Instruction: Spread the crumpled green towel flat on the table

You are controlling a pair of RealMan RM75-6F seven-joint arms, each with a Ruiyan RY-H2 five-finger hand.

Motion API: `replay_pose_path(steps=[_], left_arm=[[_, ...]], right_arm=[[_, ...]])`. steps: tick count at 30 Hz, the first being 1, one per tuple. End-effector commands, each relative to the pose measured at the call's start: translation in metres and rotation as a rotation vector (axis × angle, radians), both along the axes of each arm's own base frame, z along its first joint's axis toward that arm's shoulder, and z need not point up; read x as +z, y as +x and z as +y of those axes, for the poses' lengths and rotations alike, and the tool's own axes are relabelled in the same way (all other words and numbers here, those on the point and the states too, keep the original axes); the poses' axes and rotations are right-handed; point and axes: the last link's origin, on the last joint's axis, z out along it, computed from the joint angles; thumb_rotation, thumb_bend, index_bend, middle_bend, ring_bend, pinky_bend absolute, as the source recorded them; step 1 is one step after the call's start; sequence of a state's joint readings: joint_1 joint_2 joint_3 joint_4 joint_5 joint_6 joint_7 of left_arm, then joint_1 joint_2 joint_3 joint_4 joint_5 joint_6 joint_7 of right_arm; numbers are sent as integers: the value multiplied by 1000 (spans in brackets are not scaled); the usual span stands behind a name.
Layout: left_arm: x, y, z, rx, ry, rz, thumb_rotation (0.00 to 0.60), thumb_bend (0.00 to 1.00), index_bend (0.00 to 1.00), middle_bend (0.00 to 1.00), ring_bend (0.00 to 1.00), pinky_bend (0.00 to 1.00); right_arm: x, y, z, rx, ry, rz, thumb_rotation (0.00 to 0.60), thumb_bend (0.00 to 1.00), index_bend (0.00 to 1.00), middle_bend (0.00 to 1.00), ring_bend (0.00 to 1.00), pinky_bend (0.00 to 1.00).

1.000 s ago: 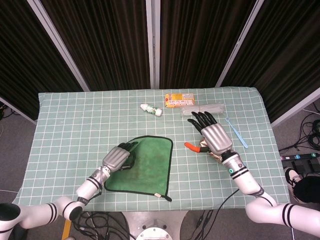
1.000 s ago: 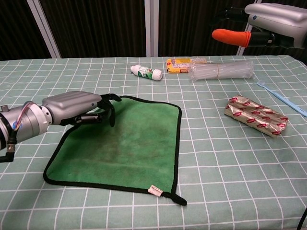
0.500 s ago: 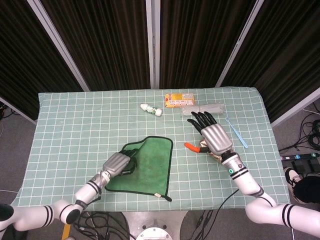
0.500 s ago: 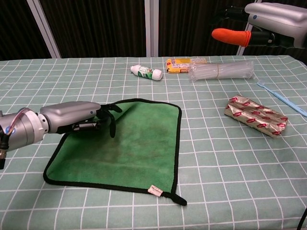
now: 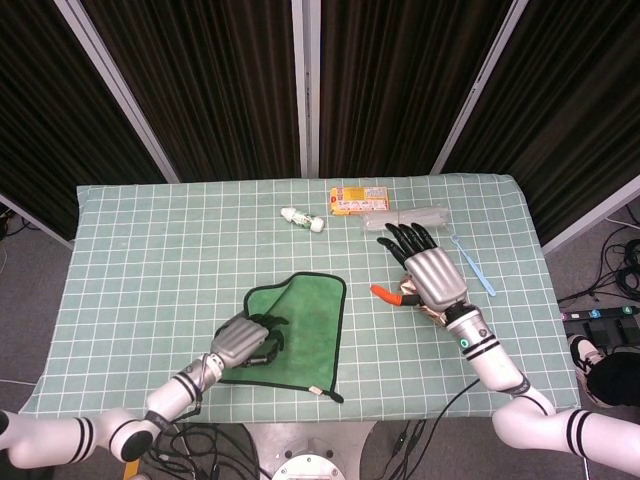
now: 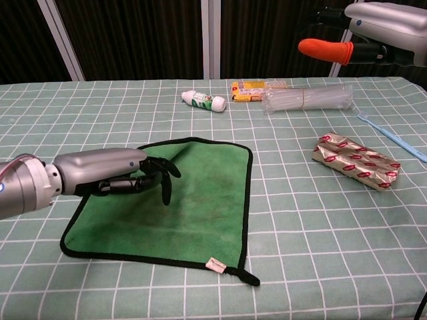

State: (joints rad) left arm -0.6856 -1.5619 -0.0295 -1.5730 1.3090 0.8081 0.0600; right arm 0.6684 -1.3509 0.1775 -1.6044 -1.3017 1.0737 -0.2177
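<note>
Two hands show in the head view. The left hand now sits lower in the frame than a second ago, having slid back toward the bottom edge over the lower left part of the green towel; its fingers are loosely spread and grasp nothing. The towel lies nearly flat at lower centre of the checked table. The right hand, right of centre, has barely shifted, held palm down with fingers apart and empty. A small white bottle and a yellow box lie toward the top centre.

In the chest view, the left hand at left has moved nearer the camera, its dark fingers now arched down over the green towel; touch cannot be judged. The towel's outline has changed slightly at the far edge. The right hand stays at upper right, its orange-tipped thumb pointing left. A foil packet rests at right.
</note>
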Motion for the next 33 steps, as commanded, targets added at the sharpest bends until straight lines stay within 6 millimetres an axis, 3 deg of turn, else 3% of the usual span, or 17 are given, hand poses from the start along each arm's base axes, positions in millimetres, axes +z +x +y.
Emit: replay_pose_path(steps=[1, 4, 8, 12, 17, 26, 33], left_arm=[[12, 4, 6, 8, 41, -43, 0, 624, 467, 244, 163, 179], [23, 0, 23, 51, 122, -71, 0, 624, 455, 244, 163, 181], [28, -20, 56, 131, 227, -15, 0, 621, 417, 244, 163, 183], [21, -42, 83, 170, 289, 104, 0, 620, 362, 241, 163, 183], [4, -59, 100, 187, 323, 202, 0, 622, 347, 172, 151, 183], [-23, -56, 114, 142, 321, 292, 0, 624, 343, 115, 126, 178], [-29, -43, 126, 151, 347, 256, 0, 625, 343, 107, 126, 179]], right_arm=[[1, 0, 0, 0, -2, 0, 0, 192, 131, 5, 0, 0], [2, -1, 0, 0, -5, -2, 2, 192, 131, 5, 0, 0], [3, -1, 1, 1, -5, -3, 1, 191, 131, 5, 0, 0], [3, 1, 1, 6, -5, -6, 2, 190, 132, 5, 0, 0], [2, 3, 2, 8, -5, -5, 1, 191, 131, 4, 0, 0], [2, 3, 1, 7, -8, -5, 2, 190, 132, 4, 0, 0], [4, 1, 0, 2, -15, 4, 2, 189, 132, 4, 0, 0]])
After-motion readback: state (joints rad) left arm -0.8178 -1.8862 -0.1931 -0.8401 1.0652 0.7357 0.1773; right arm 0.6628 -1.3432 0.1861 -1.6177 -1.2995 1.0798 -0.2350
